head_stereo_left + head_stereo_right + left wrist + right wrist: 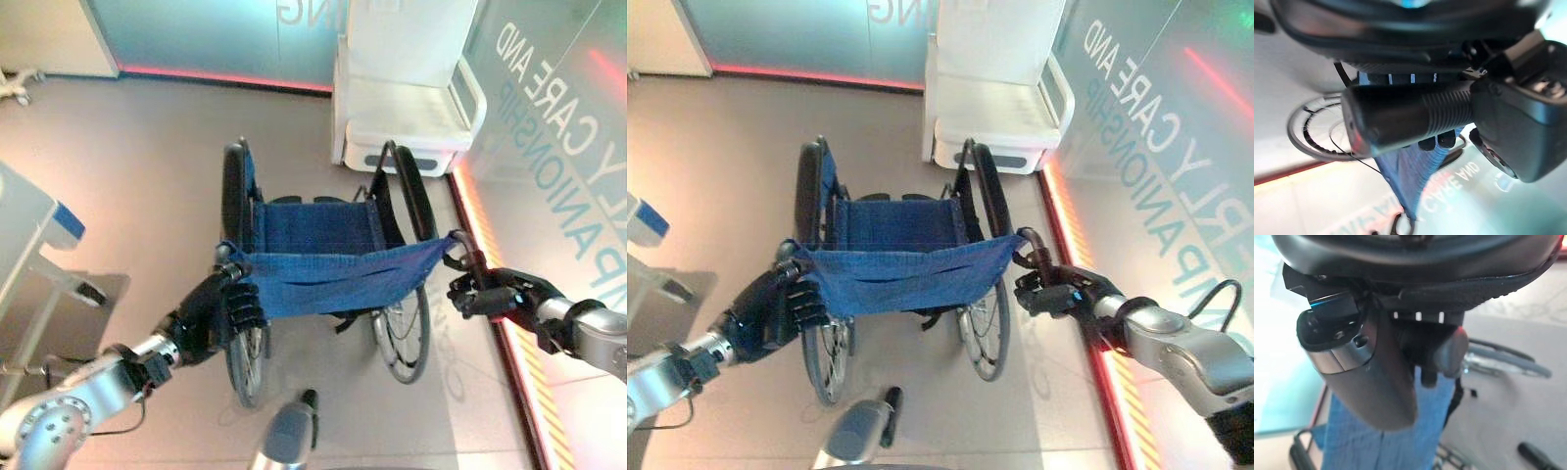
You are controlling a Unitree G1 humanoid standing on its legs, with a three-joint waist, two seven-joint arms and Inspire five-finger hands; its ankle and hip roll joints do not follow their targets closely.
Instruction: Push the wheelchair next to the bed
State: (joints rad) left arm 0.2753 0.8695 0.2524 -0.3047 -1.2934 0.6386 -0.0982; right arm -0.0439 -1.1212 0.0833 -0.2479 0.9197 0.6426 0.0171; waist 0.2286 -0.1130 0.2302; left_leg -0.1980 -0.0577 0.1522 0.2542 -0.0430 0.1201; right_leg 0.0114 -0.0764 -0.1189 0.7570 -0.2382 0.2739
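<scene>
The wheelchair (323, 245), with blue cloth seat and back and black wheels, stands on the floor in front of me, facing away. My left hand (211, 313) is curled round its left push handle (1400, 115), fingers (1437, 142) wrapped under the ribbed black grip. At the right push handle (468, 257) my right hand (505, 297) is shut on the grip, its thumb (1366, 377) and curled fingers (1444, 352) close together over the blue back cloth. The white bed (402, 113) stands just beyond the wheelchair, ahead and slightly right, close to the right wheel's front.
A glass wall with large print runs along the right, with a red light strip (509, 333) at its foot close to the right wheel. A pale blue-edged table (29, 235) on a metal frame stands at the left. Open floor lies ahead on the left.
</scene>
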